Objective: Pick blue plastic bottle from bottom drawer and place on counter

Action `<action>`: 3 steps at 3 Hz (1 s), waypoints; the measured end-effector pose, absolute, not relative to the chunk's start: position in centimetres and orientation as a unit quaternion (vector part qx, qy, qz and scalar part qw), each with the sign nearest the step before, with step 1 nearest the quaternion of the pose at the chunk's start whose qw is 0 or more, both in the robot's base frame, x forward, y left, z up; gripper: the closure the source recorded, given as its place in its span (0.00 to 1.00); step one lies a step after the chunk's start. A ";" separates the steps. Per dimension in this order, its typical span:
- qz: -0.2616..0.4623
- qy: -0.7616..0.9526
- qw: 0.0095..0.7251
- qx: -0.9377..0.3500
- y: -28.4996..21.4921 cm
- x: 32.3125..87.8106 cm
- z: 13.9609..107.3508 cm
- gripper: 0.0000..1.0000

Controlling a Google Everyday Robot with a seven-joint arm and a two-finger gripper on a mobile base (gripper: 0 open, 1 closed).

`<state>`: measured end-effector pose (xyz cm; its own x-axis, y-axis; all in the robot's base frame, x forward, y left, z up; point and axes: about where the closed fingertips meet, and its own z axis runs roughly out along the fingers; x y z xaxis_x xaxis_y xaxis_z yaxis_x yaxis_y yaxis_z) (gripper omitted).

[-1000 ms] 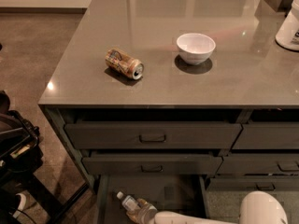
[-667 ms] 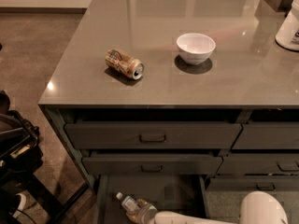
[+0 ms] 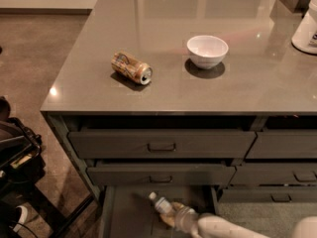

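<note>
Arm segments, white and rounded, come in low from the bottom right, lying nearly level over the open bottom drawer (image 3: 124, 217). The gripper (image 3: 174, 216) sits at the base of the blue plastic bottle (image 3: 161, 205), which is held up off the drawer floor, cap pointing back-left. It is clamped on the bottle.

A smooth white arm (image 3: 225, 227) of rounded, tube-like segments lies along the lower right edge of the frame, ending in a greyish gripper (image 3: 179, 219) at bottom centre.
</note>
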<state>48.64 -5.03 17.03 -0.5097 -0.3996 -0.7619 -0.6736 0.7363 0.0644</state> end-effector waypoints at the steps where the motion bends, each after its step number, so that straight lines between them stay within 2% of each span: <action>1: 0.140 0.864 0.402 -0.269 -19.5 52.9 21.6 1.00; 2: 0.143 0.865 0.410 -0.251 -27.7 53.5 26.7 1.00; 3: 0.179 0.854 0.407 -0.269 -25.8 52.6 27.4 1.00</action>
